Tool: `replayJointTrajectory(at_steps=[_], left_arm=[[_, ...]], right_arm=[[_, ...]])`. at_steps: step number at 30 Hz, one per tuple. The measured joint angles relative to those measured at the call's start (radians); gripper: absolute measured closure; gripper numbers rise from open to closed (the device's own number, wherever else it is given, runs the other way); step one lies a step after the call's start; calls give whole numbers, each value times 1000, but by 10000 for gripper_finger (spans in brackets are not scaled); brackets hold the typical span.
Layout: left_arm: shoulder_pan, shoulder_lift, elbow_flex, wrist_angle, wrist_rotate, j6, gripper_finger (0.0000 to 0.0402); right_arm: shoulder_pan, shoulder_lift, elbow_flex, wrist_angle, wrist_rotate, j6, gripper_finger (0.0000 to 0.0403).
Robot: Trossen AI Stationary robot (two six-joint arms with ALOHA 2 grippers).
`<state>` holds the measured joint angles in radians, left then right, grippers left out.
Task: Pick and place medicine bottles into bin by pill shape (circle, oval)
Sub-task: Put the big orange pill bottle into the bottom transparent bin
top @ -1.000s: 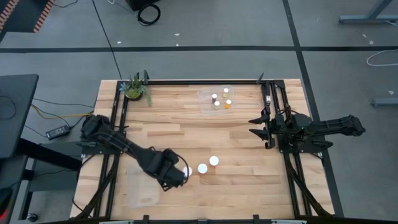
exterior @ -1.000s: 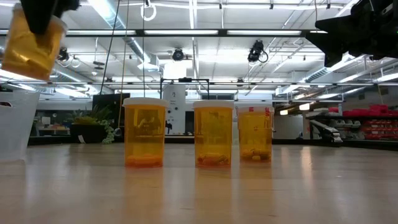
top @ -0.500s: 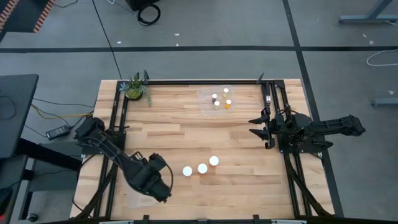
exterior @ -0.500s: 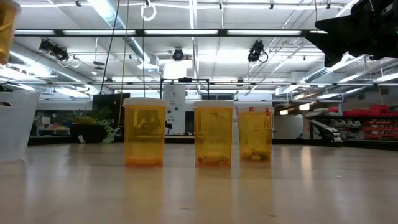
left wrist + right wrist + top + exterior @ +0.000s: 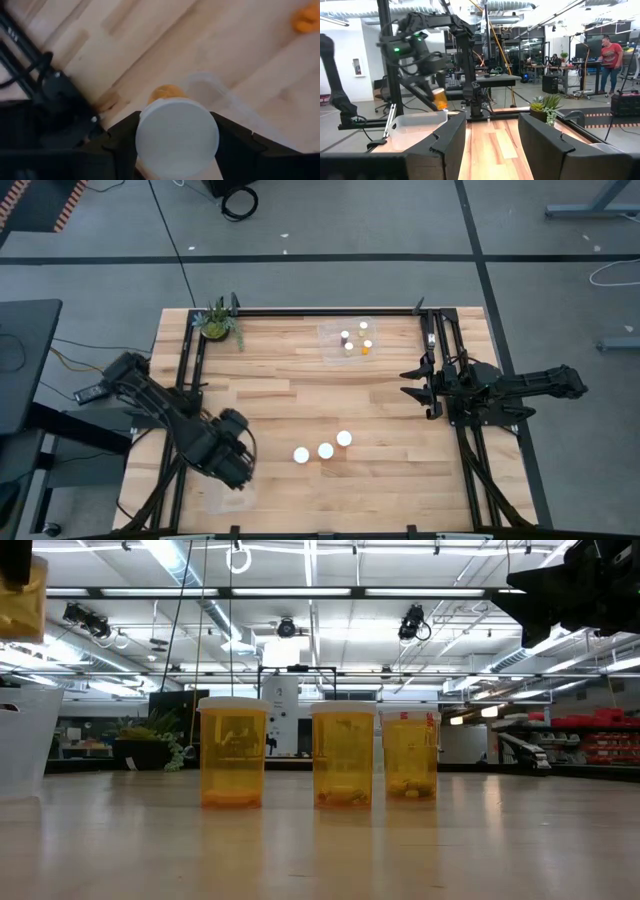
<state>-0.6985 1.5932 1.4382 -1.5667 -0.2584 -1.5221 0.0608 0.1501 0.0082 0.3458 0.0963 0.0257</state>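
Medicine bottle (image 5: 177, 131), white-capped, sits clamped in the left gripper (image 5: 232, 462) fingers, held above the clear bin (image 5: 212, 90) at the counter's (image 5: 290, 400) near left, likely ready to drop. Three more bottles (image 5: 322, 449) stand mid-counter. The right gripper (image 5: 412, 383) waits at the right edge, fingers apart and empty. Beyond lies a bright workshop.

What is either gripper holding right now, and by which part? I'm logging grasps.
The left gripper holds a white-capped orange medicine bottle, fingers clamped on opposite sides just below the cap. The right gripper holds nothing.
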Motion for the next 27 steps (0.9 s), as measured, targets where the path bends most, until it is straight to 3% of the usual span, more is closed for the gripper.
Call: replayJointTrajectory(at_steps=[5,10,18,27], left_arm=[[-25,-160,-174,126,4,-131,188],[-49,-251,-295,302,6,-258,167],[-49,-220,-425,568,78,-266,183],[3,-136,-453,608,78,-182,163]], right_arm=[[0,0,0,0,0,0,214],[0,0,0,0,0,0,214],[0,0,0,0,0,0,214],[0,0,0,0,0,0,214]])
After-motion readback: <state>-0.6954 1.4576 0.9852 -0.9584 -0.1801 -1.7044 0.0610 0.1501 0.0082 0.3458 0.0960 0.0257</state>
